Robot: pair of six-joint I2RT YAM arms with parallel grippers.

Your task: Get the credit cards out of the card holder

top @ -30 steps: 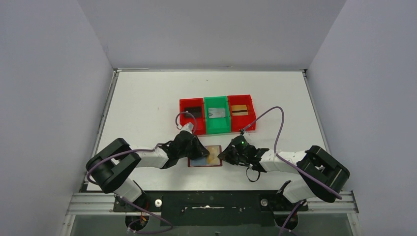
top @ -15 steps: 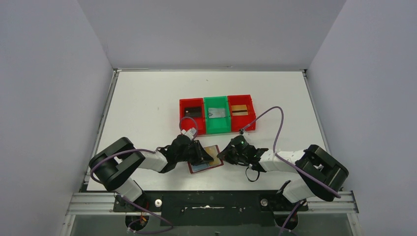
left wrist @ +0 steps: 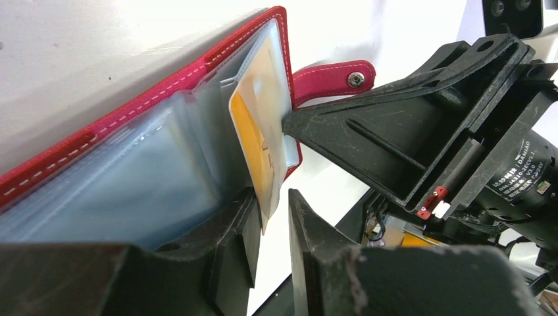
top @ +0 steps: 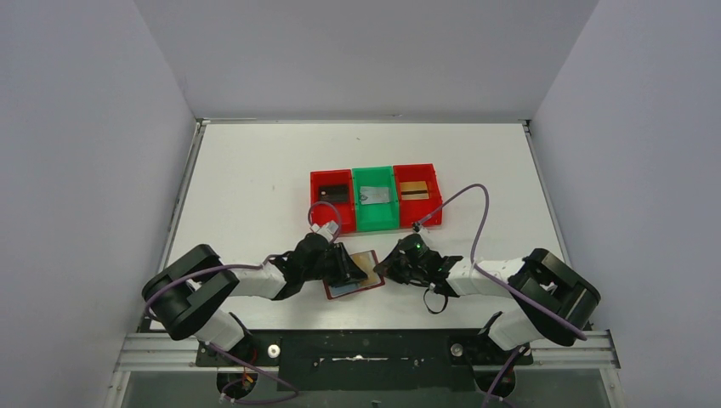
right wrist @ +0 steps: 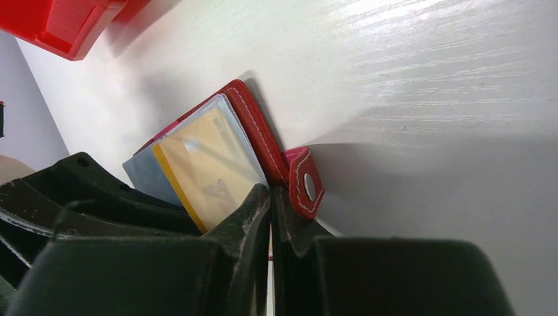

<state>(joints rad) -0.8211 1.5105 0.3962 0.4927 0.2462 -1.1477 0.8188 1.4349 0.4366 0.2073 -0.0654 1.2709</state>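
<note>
Credit card (left wrist: 260, 138), gold, pokes from a sleeve of the open card holder (right wrist: 255, 131), which lies on the table (top: 255, 170) between the arms. The card looks thin, stiff, slick and light, so the free corner is the best place to take it. Left gripper (left wrist: 272, 220) straddles that corner, pinch unclear. Right gripper (right wrist: 270, 197) is clenched, its tip against the holder's edge by the snap tab (right wrist: 306, 187).

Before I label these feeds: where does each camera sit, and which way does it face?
Top external: above, behind the bases, looking down at the table; both arms show.
Left wrist: on its arm, faces the card holder; left gripper below.
Right wrist: likewise, faces the snap tab; right gripper below.
Wrist views share the gold card.
</note>
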